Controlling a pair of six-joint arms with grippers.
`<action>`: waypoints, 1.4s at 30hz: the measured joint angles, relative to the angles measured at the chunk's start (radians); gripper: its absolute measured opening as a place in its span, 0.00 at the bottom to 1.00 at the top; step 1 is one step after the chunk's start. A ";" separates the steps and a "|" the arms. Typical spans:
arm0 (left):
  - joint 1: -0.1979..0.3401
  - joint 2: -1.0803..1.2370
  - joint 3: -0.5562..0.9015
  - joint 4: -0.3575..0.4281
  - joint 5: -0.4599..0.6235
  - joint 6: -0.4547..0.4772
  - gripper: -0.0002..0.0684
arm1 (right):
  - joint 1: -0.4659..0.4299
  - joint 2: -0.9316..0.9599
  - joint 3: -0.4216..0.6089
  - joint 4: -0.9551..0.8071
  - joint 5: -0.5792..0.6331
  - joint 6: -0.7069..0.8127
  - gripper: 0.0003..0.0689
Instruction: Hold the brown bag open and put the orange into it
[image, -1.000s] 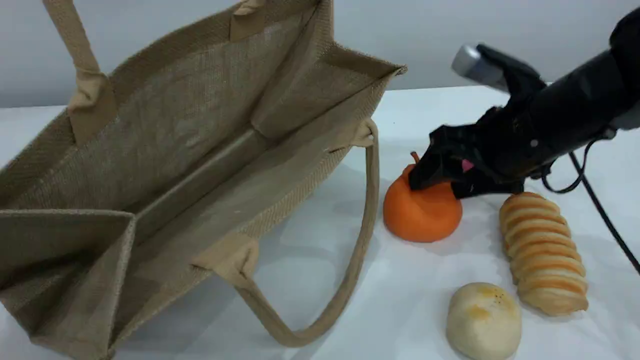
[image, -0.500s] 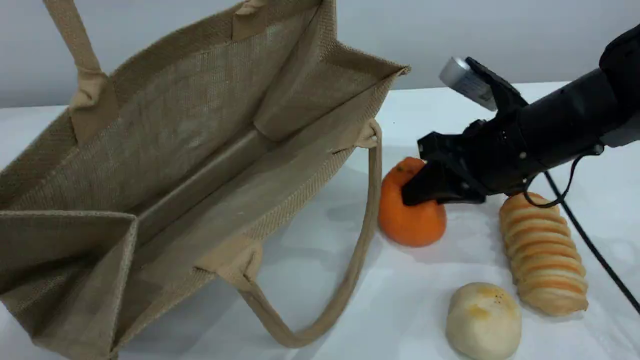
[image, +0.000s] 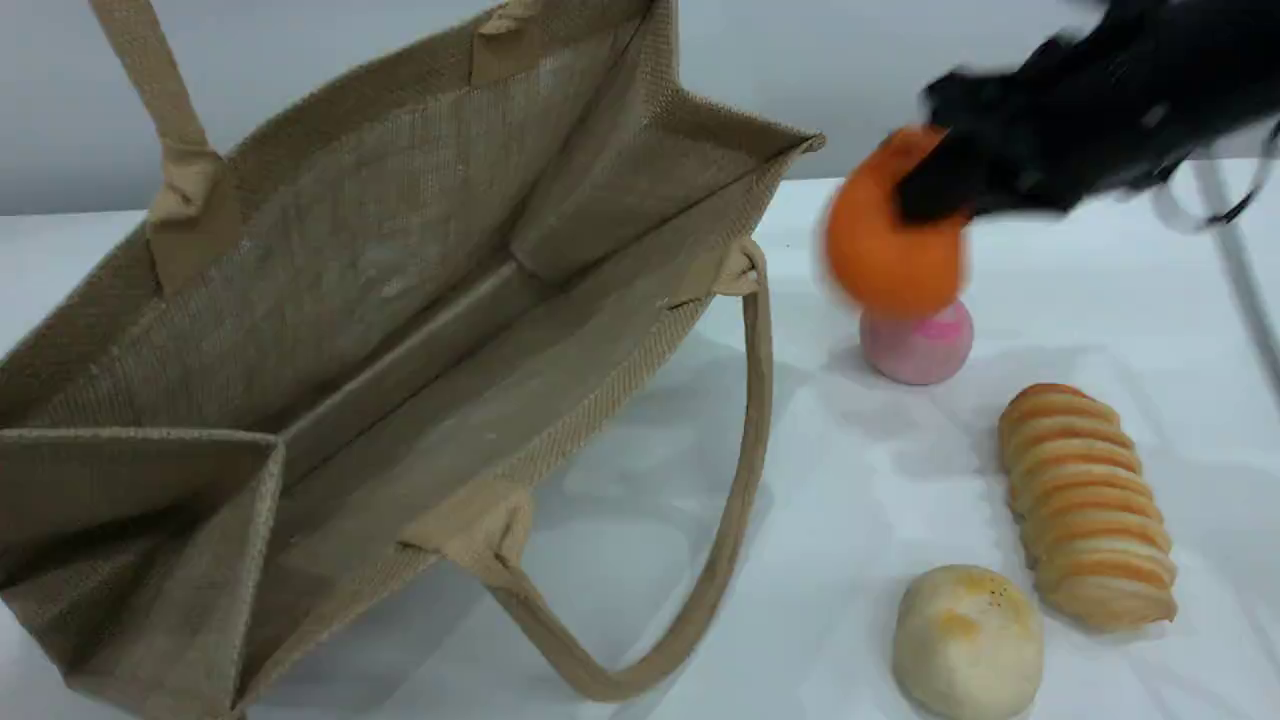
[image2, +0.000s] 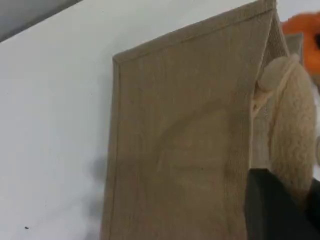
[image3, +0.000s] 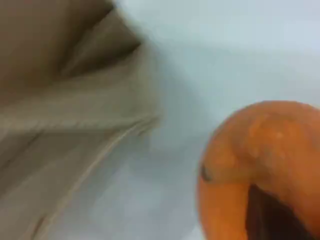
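Observation:
The brown bag stands wide open on the left, its far handle pulled taut upward out of frame. In the left wrist view that beige handle runs into my left gripper, which is shut on it above the brown bag's outer wall. My right gripper, blurred, is shut on the orange and holds it in the air just right of the bag's right end. The right wrist view shows the orange against a dark fingertip, with the brown bag to the left.
A pink ball sits on the white table directly under the lifted orange. A ridged, orange-striped bread roll and a pale round bun lie at the front right. The bag's near handle droops onto the table.
My right gripper closed on the orange and lifted it up off the table, uncovering the pink ball behind it. The bag has stayed put.

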 joint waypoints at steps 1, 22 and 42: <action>0.000 0.000 0.000 0.000 0.000 0.000 0.12 | -0.005 -0.028 0.000 -0.021 -0.020 0.029 0.03; 0.000 -0.007 0.000 -0.077 0.000 0.024 0.12 | 0.224 -0.247 -0.001 -0.101 0.338 0.179 0.03; 0.000 -0.040 0.000 -0.106 0.000 0.027 0.12 | 0.422 -0.131 -0.001 0.119 0.031 0.122 0.03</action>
